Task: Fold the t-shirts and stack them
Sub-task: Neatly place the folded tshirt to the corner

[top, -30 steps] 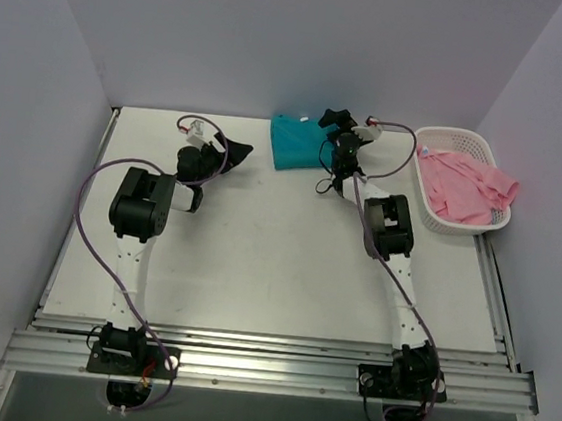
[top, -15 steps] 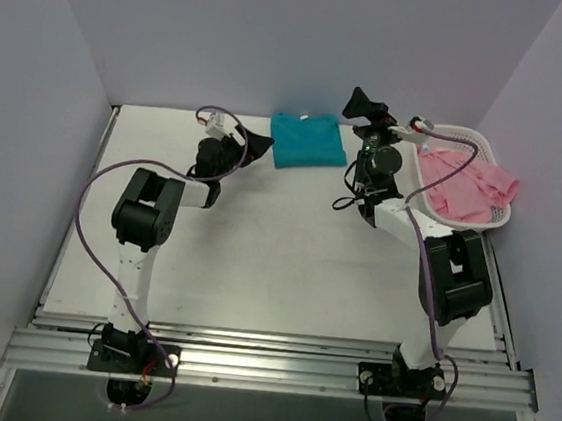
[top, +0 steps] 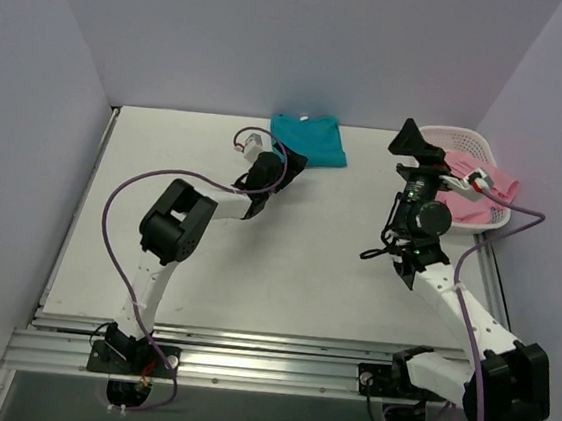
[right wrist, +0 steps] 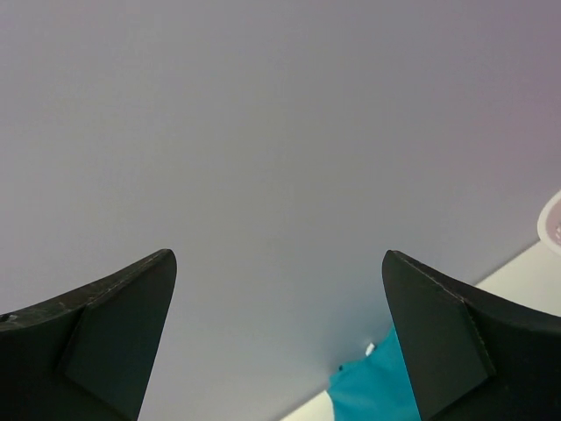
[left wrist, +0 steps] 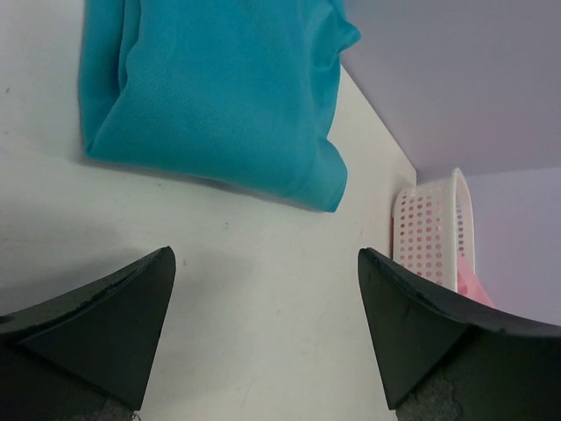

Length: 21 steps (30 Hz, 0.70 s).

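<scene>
The teal t-shirt (top: 312, 139) lies folded on the table at the back centre; it also shows in the left wrist view (left wrist: 210, 96). The pink t-shirt (top: 476, 196) lies crumpled in the white lattice basket (top: 466, 140) at the back right. My left gripper (top: 289, 161) is open and empty, low over the table just in front of the teal shirt (left wrist: 267, 338). My right gripper (top: 410, 140) is open and empty, raised next to the basket's left side. In its wrist view it (right wrist: 276, 346) faces the back wall, with a corner of the teal shirt (right wrist: 372, 390) low down.
The basket (left wrist: 429, 224) stands against the right wall, with a bit of pink cloth (left wrist: 473, 294) showing in it. Grey walls close the table at the back and both sides. An aluminium rail (top: 265, 365) runs along the near edge.
My left gripper has slid right, up to the teal shirt's front edge. My right arm has swung right and toward the near side, away from the teal shirt, and now stands beside the basket.
</scene>
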Tool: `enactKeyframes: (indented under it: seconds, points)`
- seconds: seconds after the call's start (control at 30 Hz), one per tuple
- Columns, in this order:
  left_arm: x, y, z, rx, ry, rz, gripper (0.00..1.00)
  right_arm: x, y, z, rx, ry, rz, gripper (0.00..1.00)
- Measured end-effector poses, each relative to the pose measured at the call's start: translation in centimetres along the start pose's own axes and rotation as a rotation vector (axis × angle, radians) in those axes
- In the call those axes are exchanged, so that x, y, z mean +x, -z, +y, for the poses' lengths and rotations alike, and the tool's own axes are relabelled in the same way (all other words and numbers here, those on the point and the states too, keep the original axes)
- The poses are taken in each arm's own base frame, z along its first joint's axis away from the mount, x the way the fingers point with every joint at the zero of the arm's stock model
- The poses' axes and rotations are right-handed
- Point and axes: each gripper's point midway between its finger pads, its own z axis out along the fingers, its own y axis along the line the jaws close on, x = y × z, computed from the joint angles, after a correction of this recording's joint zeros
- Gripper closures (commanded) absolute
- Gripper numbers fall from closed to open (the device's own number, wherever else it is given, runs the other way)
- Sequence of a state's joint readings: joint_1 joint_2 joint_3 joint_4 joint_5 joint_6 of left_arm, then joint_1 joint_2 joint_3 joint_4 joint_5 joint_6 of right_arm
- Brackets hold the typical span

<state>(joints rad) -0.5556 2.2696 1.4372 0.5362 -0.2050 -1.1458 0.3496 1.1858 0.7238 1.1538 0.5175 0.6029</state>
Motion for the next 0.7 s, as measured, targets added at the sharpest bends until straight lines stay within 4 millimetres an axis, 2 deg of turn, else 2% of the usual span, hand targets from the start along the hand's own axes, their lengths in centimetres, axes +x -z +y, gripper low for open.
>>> enactKeyframes:
  seconds: [0.1,0.23,0.37,0.5,0.7]
  points:
    - [0.6,-0.6,-0.8,-0.036,0.031,-0.056,0.06,-3.3,1.0,1.0,-0.009,-0.027,-0.051,0.0]
    - [0.9,-1.2,-0.8,-0.101,0.047,-0.133,0.06,-4.8,1.8,0.6,0.02,-0.013,-0.07,0.0]
    - [1.3,-2.3,-0.8,-0.143,0.064,-0.186,0.06,-4.8,2.0,-0.1,0.052,0.014,-0.059,0.0]
    - [1.2,-3.1,0.6,-0.198,0.079,-0.222,0.06,-4.3,2.2,-0.6,0.069,0.036,-0.036,0.0]
    - [-0.7,-4.1,1.6,-0.233,0.118,-0.276,0.06,-3.9,2.3,-1.0,0.079,0.05,-0.022,0.0]
